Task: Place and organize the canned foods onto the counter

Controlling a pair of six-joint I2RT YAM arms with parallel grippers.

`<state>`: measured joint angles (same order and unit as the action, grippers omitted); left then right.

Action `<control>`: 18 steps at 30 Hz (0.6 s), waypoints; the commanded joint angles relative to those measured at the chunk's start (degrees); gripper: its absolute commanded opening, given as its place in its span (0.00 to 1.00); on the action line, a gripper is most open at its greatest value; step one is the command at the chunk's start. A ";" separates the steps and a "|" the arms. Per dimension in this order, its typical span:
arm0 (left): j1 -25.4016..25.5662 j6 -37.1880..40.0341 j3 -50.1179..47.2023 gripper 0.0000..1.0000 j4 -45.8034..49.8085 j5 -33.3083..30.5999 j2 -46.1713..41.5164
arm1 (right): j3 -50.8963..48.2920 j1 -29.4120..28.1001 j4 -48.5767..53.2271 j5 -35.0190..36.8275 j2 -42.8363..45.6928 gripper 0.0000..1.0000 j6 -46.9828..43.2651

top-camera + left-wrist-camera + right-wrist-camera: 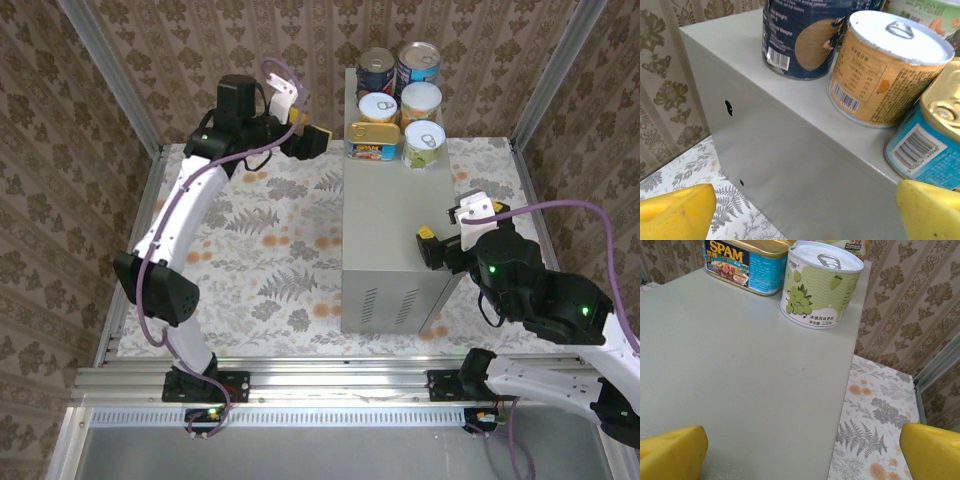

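Several canned foods stand grouped at the far end of the counter (390, 230), a tall light grey box. They include a dark blue can (376, 68), an orange can (378, 107), a gold SPAM tin (372, 140) and a green can (424, 143). My left gripper (312, 140) hangs open just left of the SPAM tin, beside the counter's upper edge. In the left wrist view its yellow fingertips (675, 212) frame the counter's side (790, 160), with the orange can (885, 70) and gold tin (930, 135) above. My right gripper (435, 248) is open over the counter's right edge, facing the green can (820, 285) and SPAM tin (745, 265).
The counter stands on a floral-patterned floor (260, 250) enclosed by patterned walls and aluminium posts (110, 80). The near half of the counter top (740, 370) is bare. Vent slots (385, 305) mark the counter's near side.
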<state>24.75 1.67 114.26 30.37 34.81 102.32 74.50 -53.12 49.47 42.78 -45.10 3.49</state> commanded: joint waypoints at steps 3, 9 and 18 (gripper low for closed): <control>1.03 -0.72 4.05 0.94 0.57 1.67 2.07 | 0.66 0.20 -0.47 -0.42 0.57 1.00 1.62; 3.06 -0.41 5.41 0.94 1.45 3.34 3.34 | 0.80 0.16 -0.16 -0.35 0.80 1.00 1.62; 4.14 -0.10 6.19 0.94 2.32 3.21 3.67 | 0.82 0.19 -0.30 -0.33 0.98 1.00 1.33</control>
<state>28.60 1.65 118.43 31.44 36.71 105.71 74.50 -53.12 49.47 42.78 -44.93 3.68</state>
